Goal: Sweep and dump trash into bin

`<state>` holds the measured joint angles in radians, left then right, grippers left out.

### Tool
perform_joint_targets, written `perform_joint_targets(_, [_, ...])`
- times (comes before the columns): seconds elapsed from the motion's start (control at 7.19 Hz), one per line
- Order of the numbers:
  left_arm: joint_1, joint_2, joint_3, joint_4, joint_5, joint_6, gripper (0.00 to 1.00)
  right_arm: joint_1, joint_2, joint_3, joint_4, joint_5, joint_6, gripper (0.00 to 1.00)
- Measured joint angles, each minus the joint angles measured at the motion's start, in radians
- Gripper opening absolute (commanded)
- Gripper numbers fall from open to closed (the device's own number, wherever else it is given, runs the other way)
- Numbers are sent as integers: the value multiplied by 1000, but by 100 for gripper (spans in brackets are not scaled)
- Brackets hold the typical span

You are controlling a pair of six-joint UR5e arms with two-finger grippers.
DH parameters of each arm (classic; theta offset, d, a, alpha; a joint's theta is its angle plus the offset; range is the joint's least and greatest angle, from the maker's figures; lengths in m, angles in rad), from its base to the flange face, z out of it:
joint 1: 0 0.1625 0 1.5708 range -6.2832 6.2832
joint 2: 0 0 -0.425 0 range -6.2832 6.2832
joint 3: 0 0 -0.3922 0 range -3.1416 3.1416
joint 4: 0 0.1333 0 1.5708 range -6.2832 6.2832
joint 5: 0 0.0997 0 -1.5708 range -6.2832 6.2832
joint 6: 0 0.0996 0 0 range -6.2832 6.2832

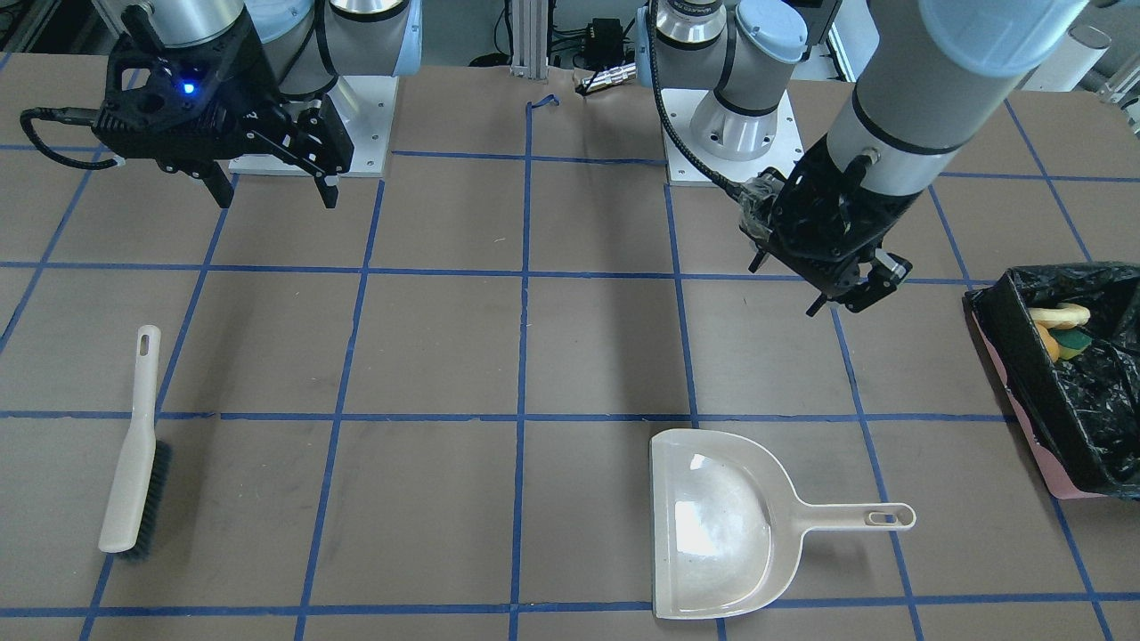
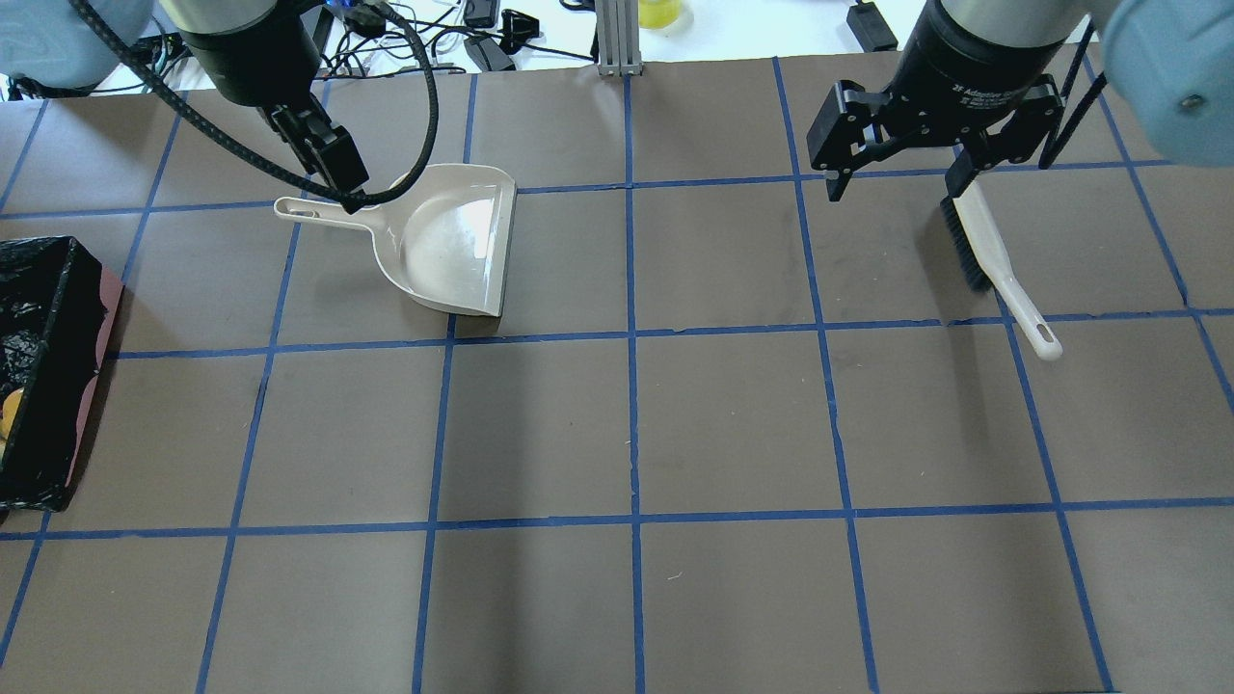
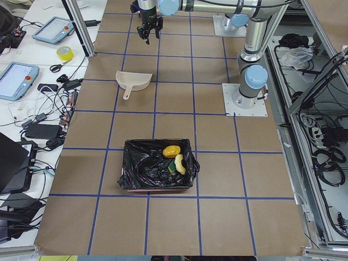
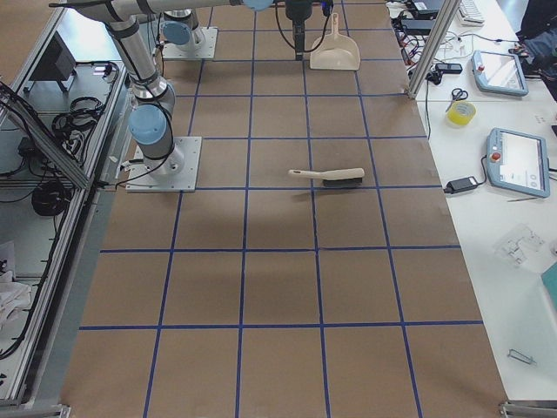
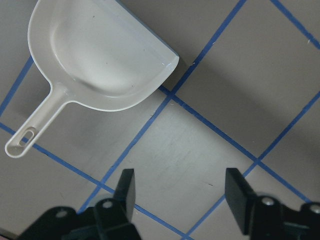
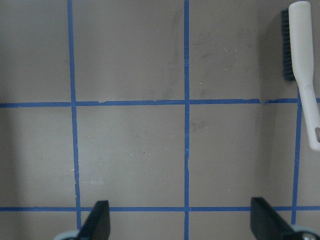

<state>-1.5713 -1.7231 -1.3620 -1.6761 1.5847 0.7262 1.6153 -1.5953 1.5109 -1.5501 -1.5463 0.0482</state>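
Observation:
The pink bin (image 1: pixel 1040 452) with its black bag stands at the table's end on my left; it also shows in the left side view (image 3: pixel 136 166). In it lie the cream crescent (image 1: pixel 1062 314), the orange-brown lump (image 1: pixel 1046 344) and the yellow-green sponge block (image 1: pixel 1074 343). The beige dustpan (image 2: pixel 453 241) lies empty on the table. My left gripper (image 2: pixel 337 178) hangs open and empty above bare table beside the dustpan, and the pan shows in the left wrist view (image 5: pixel 100 55). My right gripper (image 2: pixel 895 181) is open and empty above the table, beside the brush (image 2: pixel 993 260).
The brush also shows in the right wrist view (image 6: pixel 302 65), lying flat with its bristles sideways. Blue tape lines grid the brown table cover (image 2: pixel 627 424). Both arm bases (image 1: pixel 735 133) stand at the robot's edge. Cables and tablets lie beyond the far edge.

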Motion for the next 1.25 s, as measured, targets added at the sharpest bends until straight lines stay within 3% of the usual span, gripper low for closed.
perform_joint_targets(0.42, [-4,99,-79,-8,-13,-323,100,0,0,0,1,-1,0,100])
perform_joint_targets(1.25, [11,149,-135,68,-11,-509,100,0,0,0,1,-1,0,100])
